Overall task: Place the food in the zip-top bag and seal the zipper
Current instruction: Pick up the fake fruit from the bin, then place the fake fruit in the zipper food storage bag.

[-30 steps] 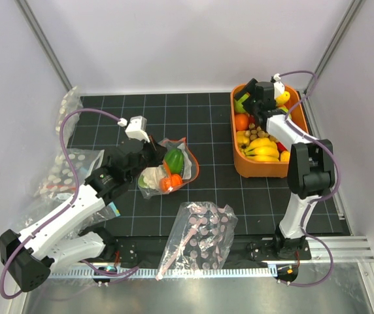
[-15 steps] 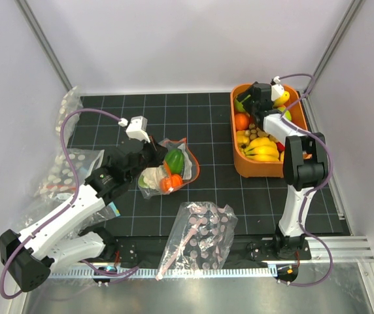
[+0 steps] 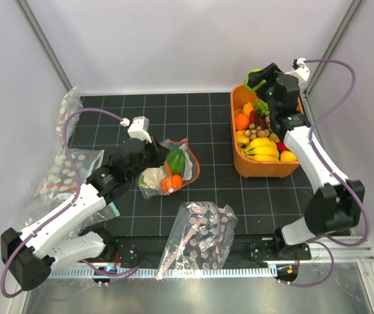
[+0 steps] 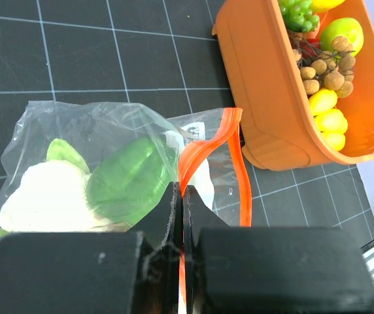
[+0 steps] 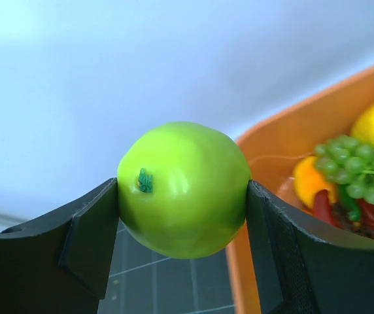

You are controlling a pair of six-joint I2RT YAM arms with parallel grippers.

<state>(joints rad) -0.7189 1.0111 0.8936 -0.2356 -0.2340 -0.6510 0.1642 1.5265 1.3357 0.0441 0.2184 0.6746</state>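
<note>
The zip-top bag (image 3: 186, 165) lies on the black mat, mouth toward the right. It holds a white cauliflower (image 3: 150, 176), a green bell pepper (image 3: 173, 157) and an orange round piece (image 3: 171, 183). My left gripper (image 3: 157, 153) is shut on the orange-red zipper (image 3: 193, 171) strip at the bag's edge. In the left wrist view the zipper (image 4: 237, 163) runs between the closed fingers (image 4: 203, 219), with the pepper (image 4: 125, 180) and cauliflower (image 4: 43, 199) behind the plastic. My right gripper (image 3: 256, 80) is shut on a green apple (image 5: 184, 190), held above the far left corner of the orange tray (image 3: 238, 160).
The orange tray (image 4: 252, 85) holds bananas, grapes, oranges and other toy fruit. A pink-dotted bag (image 3: 200, 237) lies at the near edge. White-dotted bags (image 3: 69, 167) lie at the left, with another at the far left corner (image 3: 68, 108).
My right gripper has risen out of the tray with the green apple in it, and its arm has swung out to the right. The left gripper and the bag have not moved.
</note>
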